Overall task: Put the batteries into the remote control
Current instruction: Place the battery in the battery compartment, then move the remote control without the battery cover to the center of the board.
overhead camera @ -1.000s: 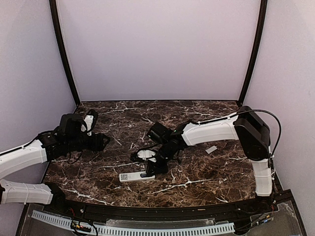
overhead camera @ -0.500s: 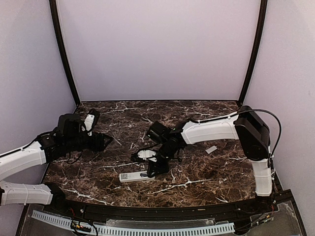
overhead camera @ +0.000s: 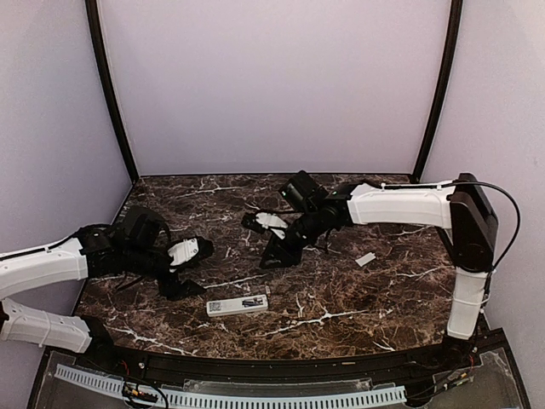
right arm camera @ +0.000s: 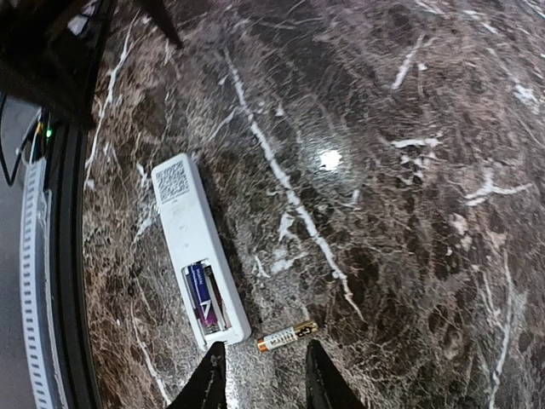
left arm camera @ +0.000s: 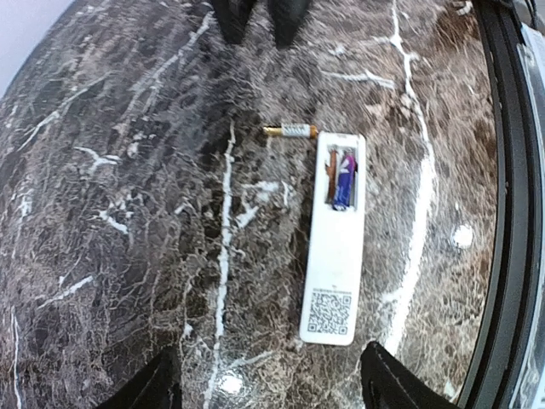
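Observation:
The white remote control (overhead camera: 237, 305) lies back-up near the table's front edge. Its open recess holds one bluish battery (left arm camera: 343, 181), which also shows in the right wrist view (right arm camera: 204, 298). A second, gold-and-white battery (left arm camera: 289, 130) lies loose on the marble just beyond the recess end of the remote (left arm camera: 335, 256); it also shows in the right wrist view (right arm camera: 287, 336) beside the remote (right arm camera: 192, 230). My left gripper (overhead camera: 194, 266) is open and empty, left of the remote, its jaws (left arm camera: 268, 392) wide apart. My right gripper (overhead camera: 271, 256) is open and empty, raised behind the remote, its tips (right arm camera: 262, 383) over the loose battery.
A small white flat piece (overhead camera: 365, 259) lies on the dark marble table (overhead camera: 358, 307) at the right. The black raised front rim (left arm camera: 511, 213) runs close beside the remote. Walls enclose the table on three sides.
My right gripper has lifted off the remote and drawn back toward the table's middle. My left arm has swung right and down toward the remote's left end.

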You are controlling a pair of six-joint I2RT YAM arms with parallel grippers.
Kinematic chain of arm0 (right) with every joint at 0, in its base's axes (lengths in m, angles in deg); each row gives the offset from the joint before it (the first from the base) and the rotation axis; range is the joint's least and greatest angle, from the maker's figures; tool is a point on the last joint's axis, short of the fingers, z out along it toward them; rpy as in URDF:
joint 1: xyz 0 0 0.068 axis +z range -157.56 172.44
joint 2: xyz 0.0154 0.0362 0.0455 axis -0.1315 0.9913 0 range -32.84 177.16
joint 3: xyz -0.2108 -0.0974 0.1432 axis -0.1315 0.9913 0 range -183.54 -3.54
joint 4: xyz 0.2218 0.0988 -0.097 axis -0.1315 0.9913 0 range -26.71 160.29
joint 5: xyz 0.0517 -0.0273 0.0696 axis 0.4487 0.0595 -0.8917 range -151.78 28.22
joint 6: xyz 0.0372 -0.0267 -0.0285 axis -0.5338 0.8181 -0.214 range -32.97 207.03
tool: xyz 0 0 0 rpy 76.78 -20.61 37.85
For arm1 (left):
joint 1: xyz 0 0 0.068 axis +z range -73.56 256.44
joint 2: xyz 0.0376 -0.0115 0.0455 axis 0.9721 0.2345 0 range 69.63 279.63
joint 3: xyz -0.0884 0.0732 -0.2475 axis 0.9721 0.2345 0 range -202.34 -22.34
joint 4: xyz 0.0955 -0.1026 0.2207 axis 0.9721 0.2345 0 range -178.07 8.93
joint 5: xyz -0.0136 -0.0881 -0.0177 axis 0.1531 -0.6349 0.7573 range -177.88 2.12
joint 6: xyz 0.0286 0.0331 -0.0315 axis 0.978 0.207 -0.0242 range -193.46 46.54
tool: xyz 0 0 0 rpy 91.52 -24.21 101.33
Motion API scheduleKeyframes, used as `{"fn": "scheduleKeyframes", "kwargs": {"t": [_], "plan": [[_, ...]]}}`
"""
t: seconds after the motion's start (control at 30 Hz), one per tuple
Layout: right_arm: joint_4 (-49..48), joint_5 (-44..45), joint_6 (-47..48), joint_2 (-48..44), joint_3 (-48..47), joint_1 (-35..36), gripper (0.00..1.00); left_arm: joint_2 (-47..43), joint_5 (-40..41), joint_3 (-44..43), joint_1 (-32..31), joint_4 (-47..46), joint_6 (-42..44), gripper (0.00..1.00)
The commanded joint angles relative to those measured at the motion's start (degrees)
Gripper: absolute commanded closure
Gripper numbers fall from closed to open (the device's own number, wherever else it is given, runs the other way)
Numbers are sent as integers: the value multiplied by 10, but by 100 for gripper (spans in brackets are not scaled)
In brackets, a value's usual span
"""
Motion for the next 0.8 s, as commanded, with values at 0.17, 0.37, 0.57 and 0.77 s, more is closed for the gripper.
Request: {"fn": "scheduleKeyframes", "kwargs": {"t": [0.17,0.37,0.57,0.77], "plan": [[-80,35,-298,-19,29,-9,65,55,-20,-9,-42,65,117,23],[-105,42,-359,-25,65,-7,64,82,3,11,-59,43,114,21],[-93,54,-379,-31,76,-4,63,103,45,36,-68,-23,70,23],[-81,54,-413,-32,92,-3,63,149,31,24,-68,-31,47,28]]}}
